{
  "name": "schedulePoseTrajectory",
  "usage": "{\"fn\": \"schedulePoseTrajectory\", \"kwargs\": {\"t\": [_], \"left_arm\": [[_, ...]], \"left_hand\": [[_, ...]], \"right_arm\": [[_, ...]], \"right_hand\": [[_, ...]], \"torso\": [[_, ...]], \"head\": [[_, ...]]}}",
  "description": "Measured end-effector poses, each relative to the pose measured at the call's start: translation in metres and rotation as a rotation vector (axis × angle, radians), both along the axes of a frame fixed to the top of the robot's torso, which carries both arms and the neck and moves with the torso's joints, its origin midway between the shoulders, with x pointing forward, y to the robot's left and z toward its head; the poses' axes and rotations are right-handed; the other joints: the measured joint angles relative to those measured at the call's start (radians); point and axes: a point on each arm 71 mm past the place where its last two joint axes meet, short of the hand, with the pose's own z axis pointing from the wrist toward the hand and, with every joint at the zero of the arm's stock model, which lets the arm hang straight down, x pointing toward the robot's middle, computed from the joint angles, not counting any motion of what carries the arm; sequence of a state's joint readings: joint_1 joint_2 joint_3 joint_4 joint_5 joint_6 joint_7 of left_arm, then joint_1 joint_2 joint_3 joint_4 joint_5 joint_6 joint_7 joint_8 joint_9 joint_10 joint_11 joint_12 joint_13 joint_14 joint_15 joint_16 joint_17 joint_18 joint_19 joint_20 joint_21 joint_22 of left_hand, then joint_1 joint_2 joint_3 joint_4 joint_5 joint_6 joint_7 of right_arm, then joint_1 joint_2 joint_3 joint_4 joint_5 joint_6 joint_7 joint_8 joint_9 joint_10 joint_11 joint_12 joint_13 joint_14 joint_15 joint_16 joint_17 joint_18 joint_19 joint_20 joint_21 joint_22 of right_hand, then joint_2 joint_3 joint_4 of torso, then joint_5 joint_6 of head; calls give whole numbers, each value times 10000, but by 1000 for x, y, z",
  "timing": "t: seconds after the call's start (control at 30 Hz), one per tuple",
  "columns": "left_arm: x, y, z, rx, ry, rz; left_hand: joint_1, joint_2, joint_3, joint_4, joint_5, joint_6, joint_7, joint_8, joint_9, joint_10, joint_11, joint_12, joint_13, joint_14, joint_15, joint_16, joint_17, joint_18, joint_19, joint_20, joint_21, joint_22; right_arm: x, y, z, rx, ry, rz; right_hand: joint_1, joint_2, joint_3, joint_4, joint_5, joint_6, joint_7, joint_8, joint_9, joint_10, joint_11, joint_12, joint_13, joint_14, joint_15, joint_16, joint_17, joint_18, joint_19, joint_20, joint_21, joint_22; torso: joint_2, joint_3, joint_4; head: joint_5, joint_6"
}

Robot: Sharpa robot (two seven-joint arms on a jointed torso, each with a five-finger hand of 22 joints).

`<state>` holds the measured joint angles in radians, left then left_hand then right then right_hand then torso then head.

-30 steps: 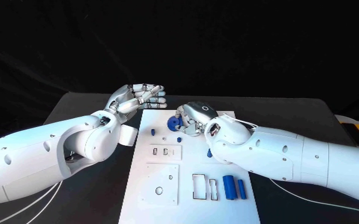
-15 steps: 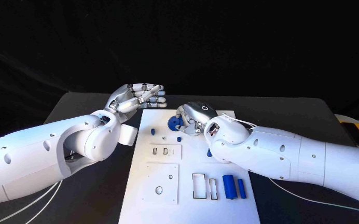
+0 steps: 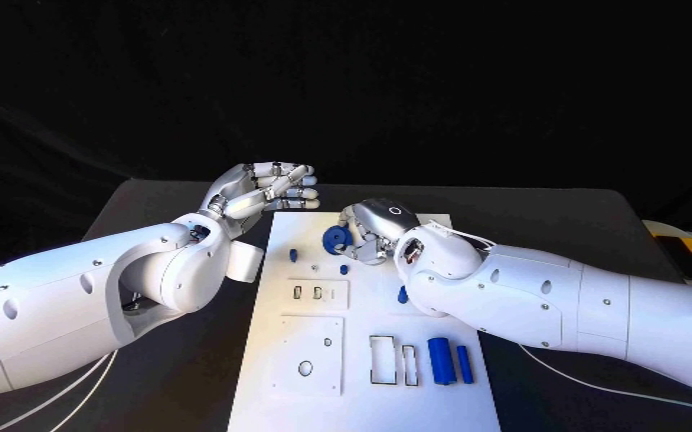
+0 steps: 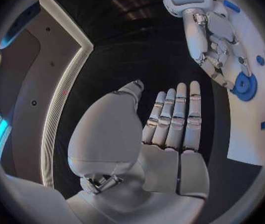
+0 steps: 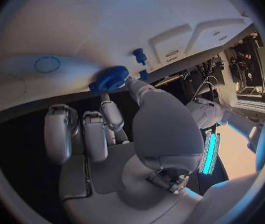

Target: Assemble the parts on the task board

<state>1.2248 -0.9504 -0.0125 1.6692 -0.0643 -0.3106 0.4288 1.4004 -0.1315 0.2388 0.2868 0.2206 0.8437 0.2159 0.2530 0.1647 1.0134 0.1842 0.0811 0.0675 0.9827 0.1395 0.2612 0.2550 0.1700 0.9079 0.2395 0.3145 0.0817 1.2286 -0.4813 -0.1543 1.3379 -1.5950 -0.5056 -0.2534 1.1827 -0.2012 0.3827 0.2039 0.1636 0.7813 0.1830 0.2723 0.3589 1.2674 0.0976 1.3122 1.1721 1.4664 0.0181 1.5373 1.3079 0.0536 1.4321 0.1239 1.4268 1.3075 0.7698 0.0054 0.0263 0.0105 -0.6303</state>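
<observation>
hiding part of the white task board (image 3: 289, 352), the right arm (image 3: 548, 297) lies across its right side, so part of the board's right edge is covered. one small blue part (image 3: 402, 296) peeks out from under that arm, and its shape is hard to tell.

the blue gear (image 3: 336, 239) sits near the far end of the board, at about 12 o'clock from the board's middle. the right hand (image 3: 378, 227) is right beside it, at the gear's 3 o'clock. in the right wrist view the thumb and one finger (image 5: 113, 115) reach up to the gear (image 5: 109, 79) but only a fingertip touches its edge, so the hand does not grip it. the other fingers are curled a little and apart from the gear.

the left hand (image 3: 267, 189) is off the board's far left corner, at about 10 o'clock from the gear. it holds nothing. in the left wrist view its fingers (image 4: 177, 114) are straight and side by side, with the thumb apart from them.

two blue cylinders (image 3: 451, 364) lie side by side near the board's near right corner, at about 5 o'clock from its middle. next to them are two long empty slots (image 3: 394, 359). a small blue peg (image 3: 293, 253) stands at 8 o'clock from the gear, and another tiny blue peg (image 3: 345, 268) is just below the gear.
</observation>
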Motion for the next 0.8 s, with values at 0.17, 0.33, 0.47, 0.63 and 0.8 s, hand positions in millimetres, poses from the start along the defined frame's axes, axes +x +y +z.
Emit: {"fn": "schedulePoseTrajectory", "kwargs": {"t": [0.17,0.33,0.47,0.63,0.8], "left_arm": [[0,0,0,1,6,-4],[0,1,0,6,13,3],[0,2,0,19,16,36],[0,5,0,45,17,107],[1,5,-1,46,16,107]], "left_hand": [[0,0,0,0,0,0,0,0,0,0,0,0,0,0,0,0,9,0,0,0,0,0],[0,0,0,0,0,0,0,0,0,0,0,0,0,0,0,0,8,0,0,0,0,1],[0,0,0,0,0,0,0,0,0,0,0,0,1,0,0,0,8,0,0,0,0,1],[0,0,0,0,0,0,0,0,0,0,0,0,0,0,0,0,8,1,0,0,0,1],[0,0,0,0,0,0,0,0,0,0,0,0,0,0,0,0,7,0,0,0,0,1]], "right_arm": [[-2,-7,0,61,87,-16],[-7,-21,3,207,151,-60],[-10,-38,14,452,123,-166],[-9,-49,27,806,221,-268],[-9,-48,29,1042,589,-243]], "right_hand": [[-51,51,-76,76,203,0,0,0,20,1,0,0,65,0,0,0,0,0,0,0,0,-1],[-65,66,-88,88,376,64,-64,0,67,28,-27,88,212,0,0,0,-1,1,36,36,0,-1],[21,151,-44,44,436,104,-27,0,68,95,-18,136,289,0,-1,0,-1,1,36,36,0,-2],[68,198,-15,18,436,103,-27,-73,62,167,-18,179,372,0,-1,40,-2,1,97,47,76,7],[108,237,53,30,476,-39,-31,-251,-14,312,-15,264,497,0,-1,40,-2,0,147,68,109,6]], "torso": [[-1,0,-5],[-8,4,-6],[-18,11,-22],[-36,20,-92],[-61,36,-137]], "head": [[10,3],[2,4],[-8,24],[13,60],[37,79]]}}
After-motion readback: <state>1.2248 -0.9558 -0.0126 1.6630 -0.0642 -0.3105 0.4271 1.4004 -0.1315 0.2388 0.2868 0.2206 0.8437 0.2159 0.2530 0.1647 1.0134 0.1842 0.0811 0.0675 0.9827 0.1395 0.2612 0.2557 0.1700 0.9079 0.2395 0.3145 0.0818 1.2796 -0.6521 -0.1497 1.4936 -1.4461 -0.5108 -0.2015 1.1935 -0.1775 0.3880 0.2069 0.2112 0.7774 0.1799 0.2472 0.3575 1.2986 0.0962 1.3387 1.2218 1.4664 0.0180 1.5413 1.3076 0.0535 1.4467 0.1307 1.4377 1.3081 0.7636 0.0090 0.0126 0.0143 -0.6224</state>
